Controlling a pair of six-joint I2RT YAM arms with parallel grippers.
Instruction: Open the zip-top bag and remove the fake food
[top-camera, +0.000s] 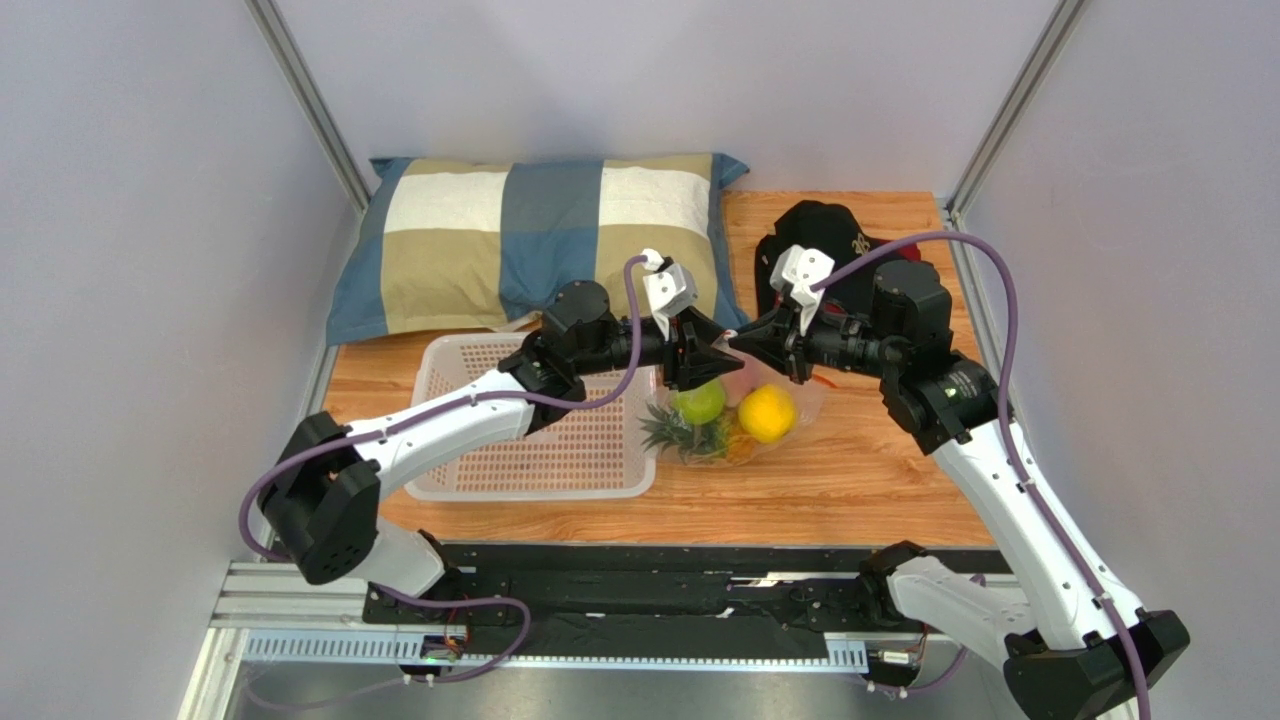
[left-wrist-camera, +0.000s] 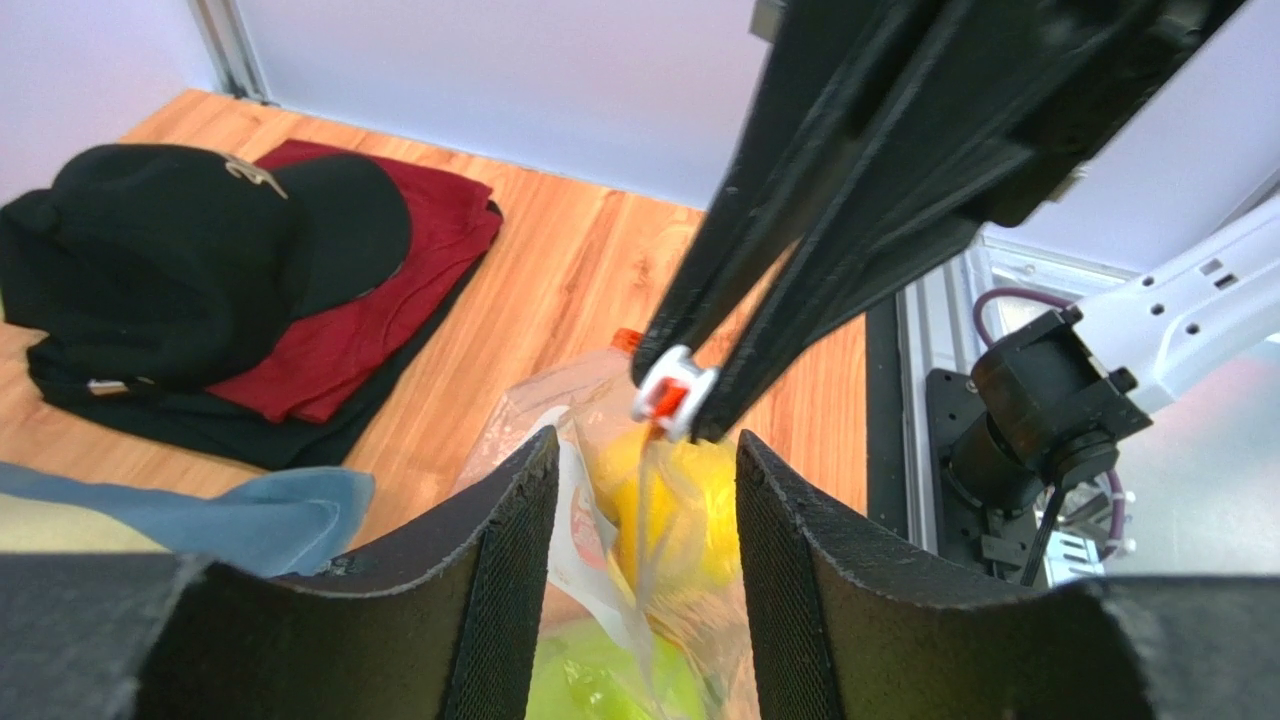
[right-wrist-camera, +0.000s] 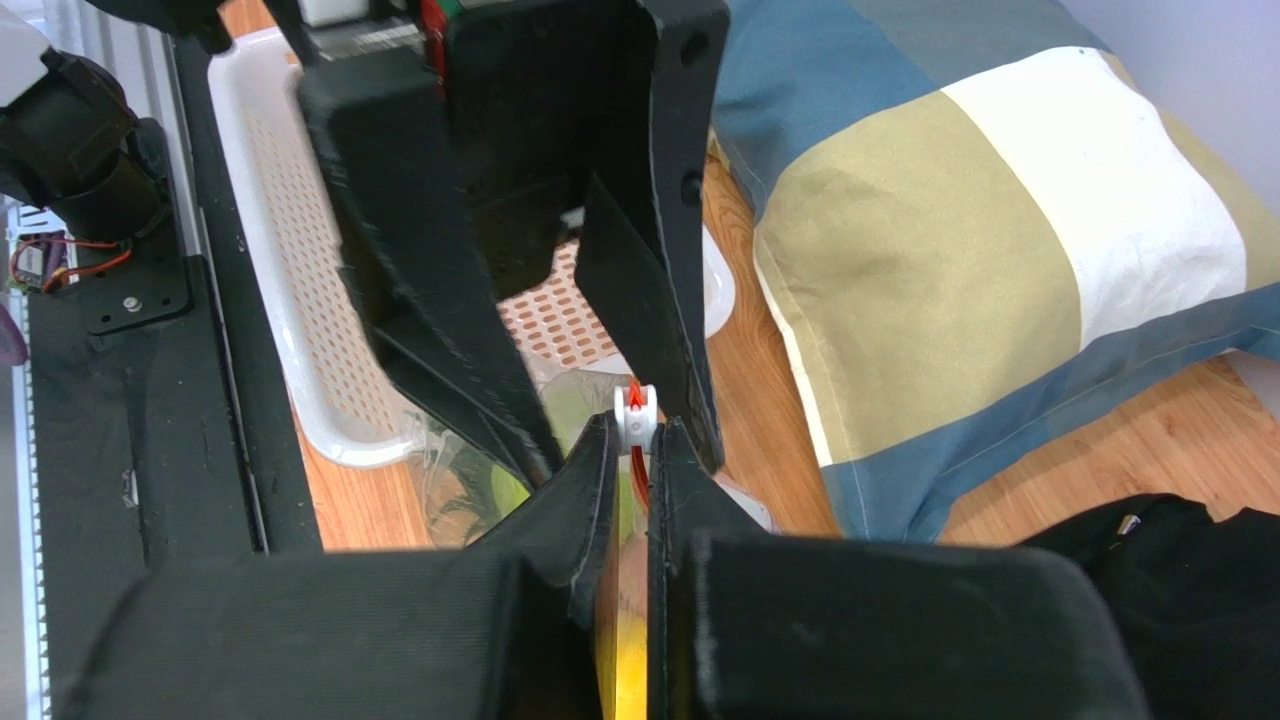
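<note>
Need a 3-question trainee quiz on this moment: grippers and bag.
1. True or false: the right gripper is pinching the slider tab of the zip-top bag.
2. The left gripper is: A) shut on the slider tab, B) open, astride the bag's top, C) holding a fruit.
3. Fill in: the fake food lies inside the ____.
Key: 1 true; 2 B; 3 zip-top bag.

Your clear crinkly zip-top bag (top-camera: 796, 402) stands just right of the white perforated basket (top-camera: 496, 435). Inside: plastic yellow citrus (top-camera: 766, 413), green apple (top-camera: 697, 401), pineapple (top-camera: 684, 435).
</note>
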